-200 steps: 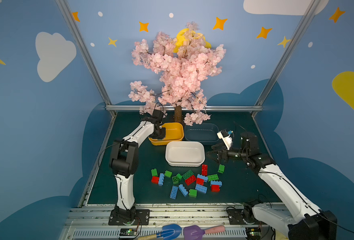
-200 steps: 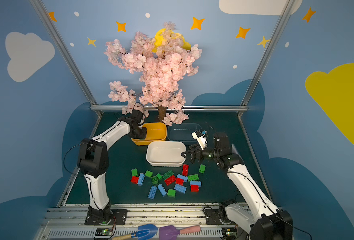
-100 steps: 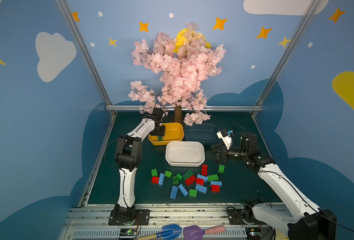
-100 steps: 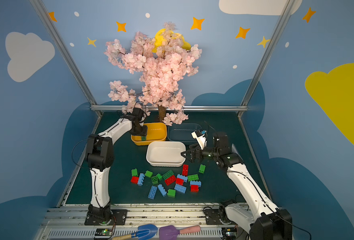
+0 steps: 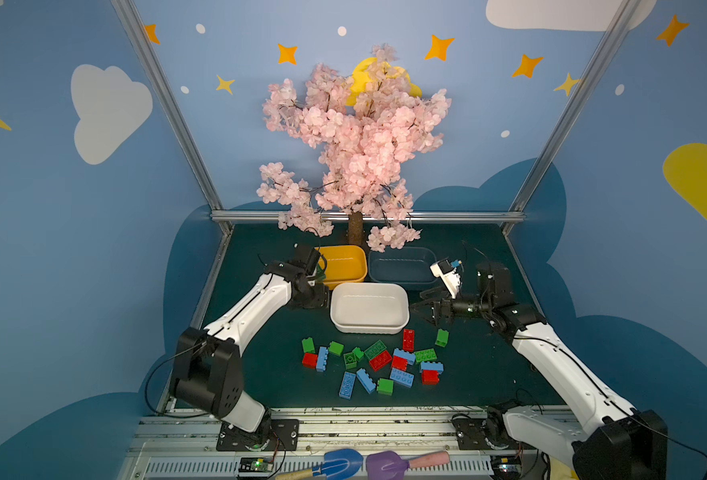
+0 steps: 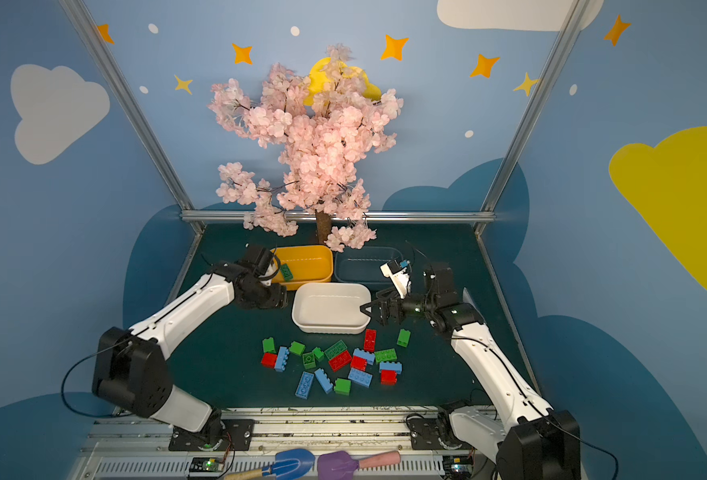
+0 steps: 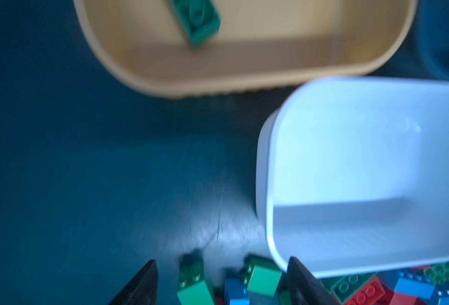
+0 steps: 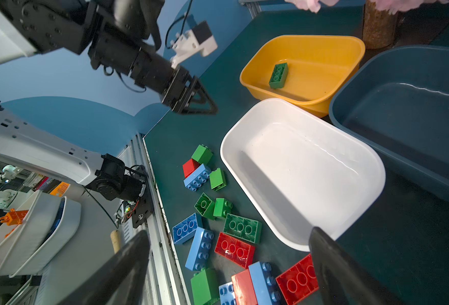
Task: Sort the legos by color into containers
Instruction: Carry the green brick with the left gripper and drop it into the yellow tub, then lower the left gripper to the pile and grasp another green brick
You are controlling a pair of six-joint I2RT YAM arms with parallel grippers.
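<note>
The left tool [image 8: 208, 105], two black tapering fingers, stands open with nothing between them. It hangs over the bench [image 5: 480, 365] near the front left corner of the yellow-orange tub [image 5: 343, 272], to the left of the white tub [image 5: 370, 327]. The right tool [image 5: 420, 305] is spread wide and grips nothing. It points at the white tub's right end from just beside it.

The bench top is a dark green matte mat, and the blurred left wrist view shows a pale scuffed patch on it. All three tubs are smooth, glossy plastic, shallow, with rounded corners. The yellow-orange tub and the slate blue tub [image 5: 401, 272] sit side by side at the back, and the white tub sits in front of them.

One green oblong brick [image 8: 278, 75] lies inside the yellow-orange tub. The other legos [image 5: 374, 361] are red, green and light blue, square or oblong. Some show studs and some show round hollow sockets. They lie in a loose cluster on the bench in front of the white tub.

Behind the tubs stands a tree [image 5: 356, 137] of pink blossom on a rough brown trunk [image 5: 355, 232]. An orange label [image 8: 62, 188] beyond the bench edge is too small to read.
</note>
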